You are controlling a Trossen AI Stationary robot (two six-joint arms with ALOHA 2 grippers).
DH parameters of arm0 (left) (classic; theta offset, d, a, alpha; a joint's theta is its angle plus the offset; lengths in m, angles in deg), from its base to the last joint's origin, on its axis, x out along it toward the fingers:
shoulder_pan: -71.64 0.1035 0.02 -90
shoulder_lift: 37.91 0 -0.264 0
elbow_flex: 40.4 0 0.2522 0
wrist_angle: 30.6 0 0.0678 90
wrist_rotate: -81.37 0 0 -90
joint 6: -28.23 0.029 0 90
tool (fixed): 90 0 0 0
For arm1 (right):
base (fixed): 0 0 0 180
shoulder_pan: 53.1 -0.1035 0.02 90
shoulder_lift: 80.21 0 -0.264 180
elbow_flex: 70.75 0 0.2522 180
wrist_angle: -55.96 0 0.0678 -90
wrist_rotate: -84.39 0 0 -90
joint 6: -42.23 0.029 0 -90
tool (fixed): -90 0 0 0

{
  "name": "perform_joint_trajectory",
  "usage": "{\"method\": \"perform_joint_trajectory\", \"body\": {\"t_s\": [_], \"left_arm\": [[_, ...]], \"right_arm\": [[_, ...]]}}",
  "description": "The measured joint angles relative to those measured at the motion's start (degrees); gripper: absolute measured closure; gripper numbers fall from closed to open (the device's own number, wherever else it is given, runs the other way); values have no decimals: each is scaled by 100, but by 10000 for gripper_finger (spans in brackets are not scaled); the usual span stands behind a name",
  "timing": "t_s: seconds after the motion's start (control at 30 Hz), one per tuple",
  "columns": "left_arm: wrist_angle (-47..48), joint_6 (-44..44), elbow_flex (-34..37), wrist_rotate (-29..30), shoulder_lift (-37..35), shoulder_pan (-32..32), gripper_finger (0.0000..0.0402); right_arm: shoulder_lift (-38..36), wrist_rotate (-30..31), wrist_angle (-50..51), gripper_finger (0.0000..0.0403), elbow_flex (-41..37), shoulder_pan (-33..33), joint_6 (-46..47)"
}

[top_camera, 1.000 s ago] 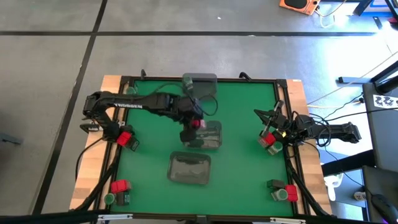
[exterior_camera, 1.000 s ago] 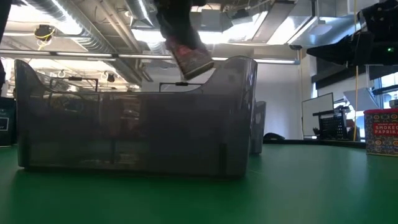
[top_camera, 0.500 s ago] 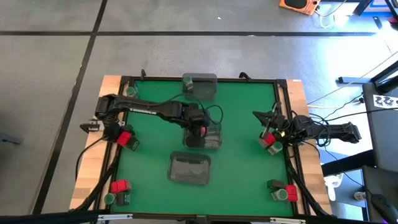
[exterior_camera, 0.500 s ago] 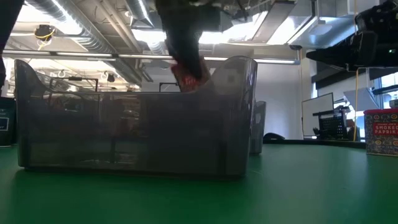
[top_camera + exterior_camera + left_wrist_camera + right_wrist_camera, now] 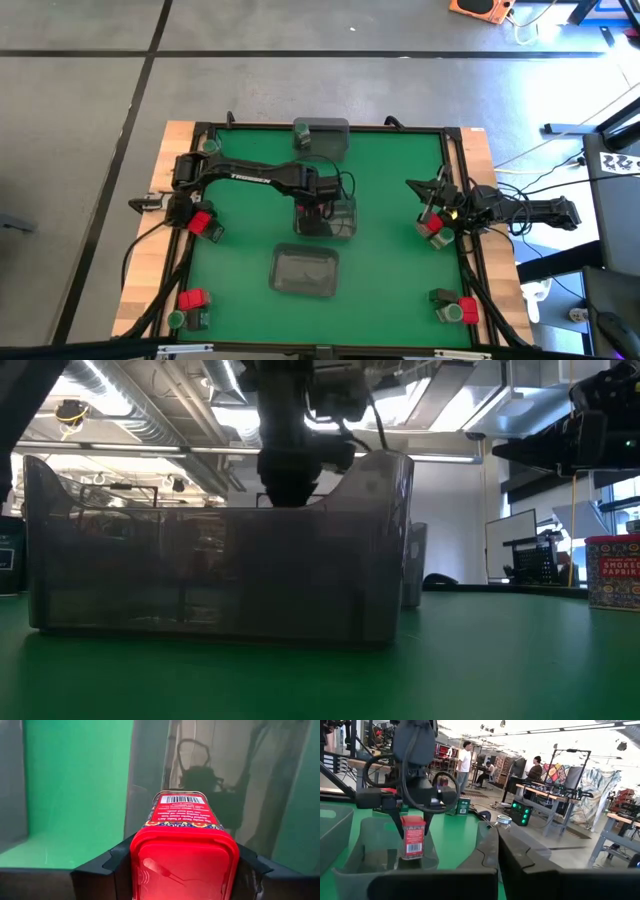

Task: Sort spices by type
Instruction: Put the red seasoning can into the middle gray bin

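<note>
We see left fingers (image 5: pixel 182 870) holding red tin (image 5: pixel 182 827) inside centre tray (image 5: pixel 345 222); right fingers (image 5: pixel 428 205) closed, 3 o'clock.

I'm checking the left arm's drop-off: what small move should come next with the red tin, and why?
Probably lower a little further, then open. The left claw grips the red boxy spice tin upright inside the clear rectangular plastic tray, and from the right wrist the tin's base looks near the tray floor, though contact isn't clear. The right claw waits shut at the table's right edge.
</note>
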Motion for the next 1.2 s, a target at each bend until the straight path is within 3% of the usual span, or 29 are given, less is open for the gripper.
{"method": "perform_joint_trajectory", "body": {"t_s": [0.23,0.5,0.73,1.2], "left_arm": [[-19,-519,-106,-12,-103,-27,180],[451,-3219,-137,-369,-232,-13,180],[405,-4451,112,-336,-232,6,180],[366,-3990,178,-301,-188,111,180]], "right_arm": [[0,3,72,397,0,0,-7],[2,7,80,397,-1,0,-11],[2,7,91,397,0,0,-11],[1,4,203,397,-1,0,-13]]}}
